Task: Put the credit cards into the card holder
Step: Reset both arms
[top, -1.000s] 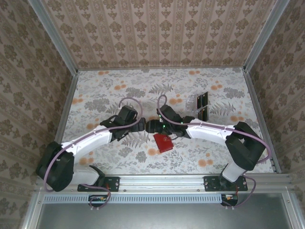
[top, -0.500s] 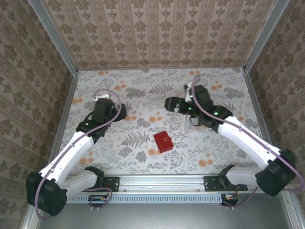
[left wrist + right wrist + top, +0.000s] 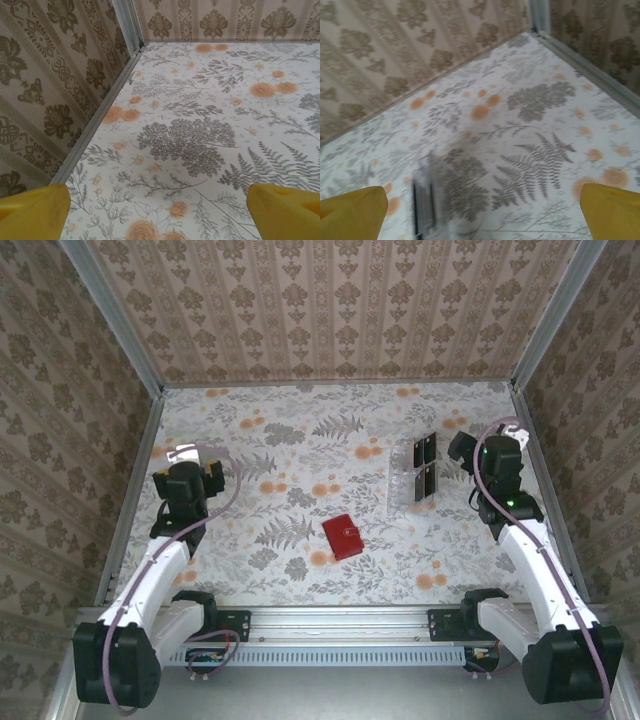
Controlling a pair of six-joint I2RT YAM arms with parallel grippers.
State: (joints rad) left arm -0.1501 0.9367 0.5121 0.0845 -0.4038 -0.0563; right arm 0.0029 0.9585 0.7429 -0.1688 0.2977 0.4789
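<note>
Red card holder (image 3: 343, 537) is pictured lying folded on the floral bench (image 3: 300, 440), between the two claws and well apart from both. The left claw (image 3: 186, 475) and right claw (image 3: 478, 452) are spread wide, nothing gripped; a clear rack (image 3: 415, 470) is seen near the latter.
</note>
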